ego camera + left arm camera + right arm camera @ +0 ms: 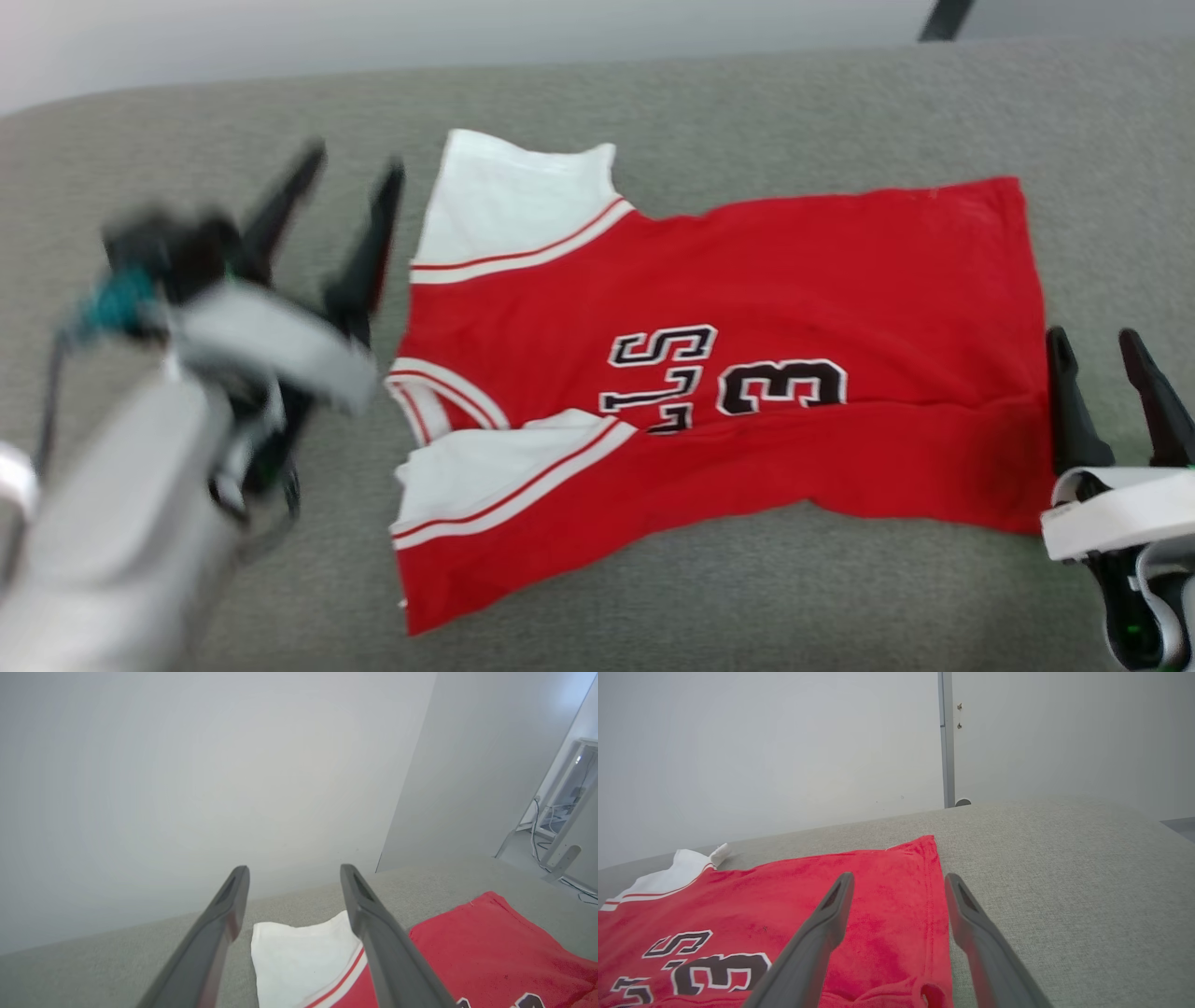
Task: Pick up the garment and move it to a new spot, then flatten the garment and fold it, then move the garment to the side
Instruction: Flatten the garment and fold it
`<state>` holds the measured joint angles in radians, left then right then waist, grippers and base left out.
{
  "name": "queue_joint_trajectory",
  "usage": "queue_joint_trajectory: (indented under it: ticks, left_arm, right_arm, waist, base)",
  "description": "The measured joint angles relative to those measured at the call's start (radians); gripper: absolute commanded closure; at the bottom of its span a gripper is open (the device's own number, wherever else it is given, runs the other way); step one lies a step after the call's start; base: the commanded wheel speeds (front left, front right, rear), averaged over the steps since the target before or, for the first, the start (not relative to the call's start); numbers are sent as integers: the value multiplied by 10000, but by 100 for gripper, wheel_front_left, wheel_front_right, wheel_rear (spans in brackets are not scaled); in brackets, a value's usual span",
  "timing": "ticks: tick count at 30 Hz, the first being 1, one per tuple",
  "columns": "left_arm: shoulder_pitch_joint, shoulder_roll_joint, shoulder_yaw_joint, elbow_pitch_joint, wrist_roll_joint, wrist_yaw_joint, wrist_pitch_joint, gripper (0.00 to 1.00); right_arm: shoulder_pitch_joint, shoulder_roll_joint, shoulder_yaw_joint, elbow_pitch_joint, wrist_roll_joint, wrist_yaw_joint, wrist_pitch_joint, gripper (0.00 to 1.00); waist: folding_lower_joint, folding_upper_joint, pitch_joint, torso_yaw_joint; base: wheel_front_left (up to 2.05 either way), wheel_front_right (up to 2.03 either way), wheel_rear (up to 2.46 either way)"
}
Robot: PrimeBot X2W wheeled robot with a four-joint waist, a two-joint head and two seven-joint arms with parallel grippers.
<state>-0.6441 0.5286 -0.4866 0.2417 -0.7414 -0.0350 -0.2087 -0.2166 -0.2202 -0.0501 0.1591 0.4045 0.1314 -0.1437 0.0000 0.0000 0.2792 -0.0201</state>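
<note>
Both empty and spread, left pincer [357, 159] (blurred, probably clear of cloth) and right pincer [1092, 336] flank the garment [747, 280] lying half-folded mid grey cushion [653, 112]; next fold should pinch both layers evenly.

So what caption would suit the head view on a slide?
Red jersey, its near side folded over, lying on a grey cushion between the robot's open left gripper and open right gripper.
</note>
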Motion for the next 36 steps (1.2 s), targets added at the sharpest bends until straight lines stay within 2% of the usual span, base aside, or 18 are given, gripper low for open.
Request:
queue_joint_trajectory:
  ticks: [3, 7, 13, 17, 19, 23, 27, 35, 36]
  left_arm:
    - [-1482, 67, -102, 880, 58, -364, 681, 0]
    - [-3065, 31, -46, 2351, -537, -721, 1682, 0]
    - [-4730, 424, -585, 4579, -573, -895, 3122, 0]
    - [-5416, 541, -1246, 5835, -759, -930, 5041, 0]
    - [-5545, 673, -1732, 6044, -963, -930, 6261, 0]
    - [-6082, 1066, -2209, 6366, -1287, -953, 7701, 0]
    - [-6283, 1409, -2648, 6667, -1237, -955, 8389, 0]
    - [-6316, 1620, -2683, 6564, -2512, -930, 9495, 0]
    - [-6317, 1659, -2673, 6512, -2631, -928, 9542, 20]
  right_arm:
    - [-223, 44, 207, 73, -2, 0, -169, 0]
    - [-511, 198, 472, 153, 59, 0, -403, 0]
    - [-575, 341, 1005, 148, 545, 0, -458, 0]
    - [-578, 313, 1269, -44, 681, 0, -497, 0]
    - [-578, 316, 1350, -155, 698, 0, -500, 0]
    - [-573, 359, 1561, -328, 828, 0, -441, 0]
    - [-559, 351, 1626, -464, 976, 0, -391, 0]
    - [-453, 238, 1498, -694, 1151, 0, -288, 0]
    - [-463, 228, 1507, -757, 1151, 0, -259, 0]
  waist:
    - [0, 0, 175, -284]
    - [0, 0, 445, -761]
    - [0, 0, 762, -1616]
    - [0, 0, 938, -2162]
    - [0, 0, 1037, -2404]
    - [0, 0, 1306, -2771]
    - [-1, 0, 1648, -2996]
    - [0, 0, 2115, -3278]
    - [0, 0, 2146, -3280]
  base:
    - [0, 0, 0]
    - [0, 0, 0]
    - [0, 0, 0]
    - [0, 0, 0]
    - [0, 0, 0]
    - [0, 0, 0]
    - [0, 0, 0]
    - [0, 0, 0]
    - [0, 0, 0]
